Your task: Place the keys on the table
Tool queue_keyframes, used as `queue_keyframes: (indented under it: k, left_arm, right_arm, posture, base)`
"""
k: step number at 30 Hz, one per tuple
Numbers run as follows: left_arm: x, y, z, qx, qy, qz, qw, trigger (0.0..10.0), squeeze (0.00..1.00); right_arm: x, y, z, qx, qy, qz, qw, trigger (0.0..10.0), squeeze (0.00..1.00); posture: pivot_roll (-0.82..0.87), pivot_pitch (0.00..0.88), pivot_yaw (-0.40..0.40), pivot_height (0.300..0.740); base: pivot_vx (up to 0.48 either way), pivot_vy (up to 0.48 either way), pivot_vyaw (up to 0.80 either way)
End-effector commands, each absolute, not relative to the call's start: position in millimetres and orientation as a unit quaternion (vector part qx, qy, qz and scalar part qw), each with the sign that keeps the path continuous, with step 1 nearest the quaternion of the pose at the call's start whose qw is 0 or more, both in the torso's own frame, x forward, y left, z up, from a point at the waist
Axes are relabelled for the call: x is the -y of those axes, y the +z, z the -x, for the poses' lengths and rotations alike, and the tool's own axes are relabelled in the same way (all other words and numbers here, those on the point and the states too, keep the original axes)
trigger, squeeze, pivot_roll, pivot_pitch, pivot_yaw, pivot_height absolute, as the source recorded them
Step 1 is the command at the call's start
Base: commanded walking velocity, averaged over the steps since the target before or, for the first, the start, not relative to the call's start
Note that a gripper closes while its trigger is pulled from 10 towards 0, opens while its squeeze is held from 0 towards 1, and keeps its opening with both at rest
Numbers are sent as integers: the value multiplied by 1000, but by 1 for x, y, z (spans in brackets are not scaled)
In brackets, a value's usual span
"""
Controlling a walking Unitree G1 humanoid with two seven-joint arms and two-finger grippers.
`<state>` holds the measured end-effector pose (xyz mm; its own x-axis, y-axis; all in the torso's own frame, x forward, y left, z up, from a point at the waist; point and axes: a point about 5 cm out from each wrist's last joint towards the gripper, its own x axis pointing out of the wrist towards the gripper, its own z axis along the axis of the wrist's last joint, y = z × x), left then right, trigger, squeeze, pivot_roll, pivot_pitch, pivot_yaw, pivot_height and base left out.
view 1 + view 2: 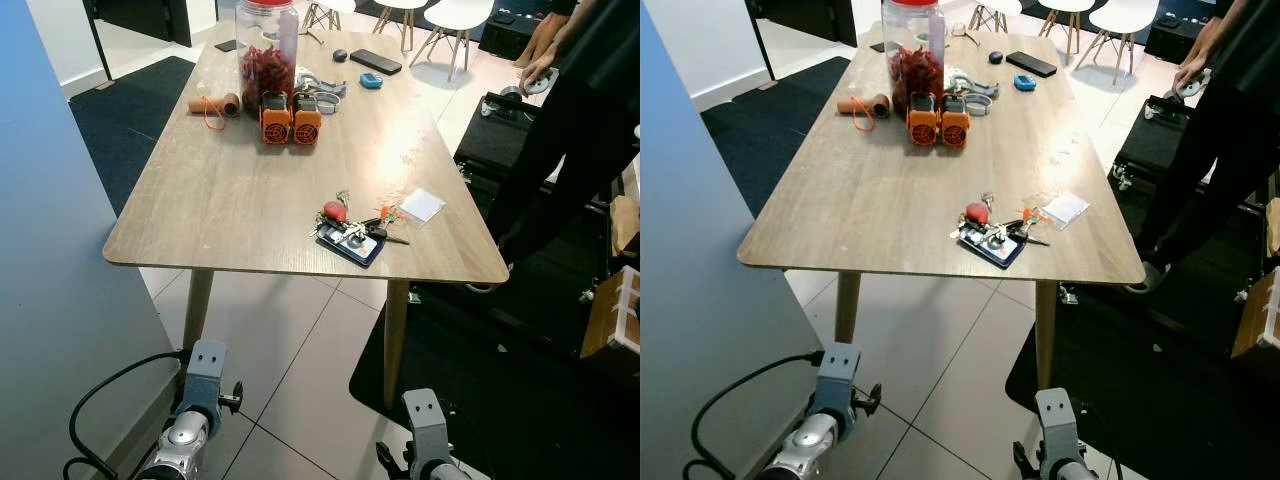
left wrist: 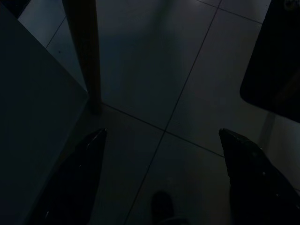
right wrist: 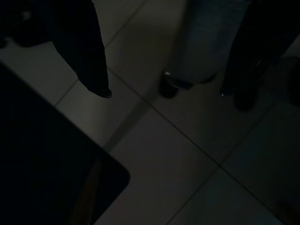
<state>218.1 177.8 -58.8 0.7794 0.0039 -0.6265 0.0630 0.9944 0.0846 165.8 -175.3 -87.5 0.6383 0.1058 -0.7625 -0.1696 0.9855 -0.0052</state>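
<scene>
Pincers come first, nearest the camera: the left pincer (image 2: 161, 154) and the right pincer (image 3: 164, 91) both hang low over the tiled floor (image 1: 290, 360), this side of the table (image 1: 230, 200), each with its fingers spread wide and nothing between them.

The keys (image 1: 350, 225) already lie on the table, close to its near edge and toward its right corner, resting partly on a small dark flat case (image 1: 358, 247). They look like a loose bunch of thin metal blades on a ring, with a rounded red fob and a bit of orange. I judge them light, hard and rigid piece by piece but floppy as a bunch, apt to slide on the smooth wood-grain top. The fob or the ring would be the surest place to pinch.

Just right of the keys is a flat white slip (image 1: 422, 205). Farther up the table stand two boxy orange-and-black blocks (image 1: 291, 120), a tall clear jar (image 1: 267, 55) of red contents and a cardboard roll (image 1: 213, 103). At the far end lies a black phone (image 1: 375, 61). A person in dark clothes (image 1: 580, 130) stands off the table's right side.
</scene>
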Motion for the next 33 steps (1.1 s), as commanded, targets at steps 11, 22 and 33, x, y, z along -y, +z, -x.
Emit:
queue_keyframes:
  k: [11, 22, 33]
  left_arm:
    - [-172, -62, -214, -339, -16, -43, 940, 10000, 0]
    - [-178, -64, -209, -343, -17, -54, 938, 10000, 0]
    - [-180, -62, -212, -340, -17, -56, 939, 10000, 0]
  right_arm:
    - [173, -88, -164, -425, 108, 64, 897, 10000, 0]
    - [170, -86, -170, -419, 122, 76, 897, 10000, 0]
    - [169, -86, -170, -418, 123, 77, 897, 10000, 0]
  posture:
    - [81, 0, -81, 740]
    - [91, 0, -82, 740]
    - [94, 0, -80, 740]
  base:
    - [0, 0, 551]
    - [0, 0, 800]
    - [0, 0, 800]
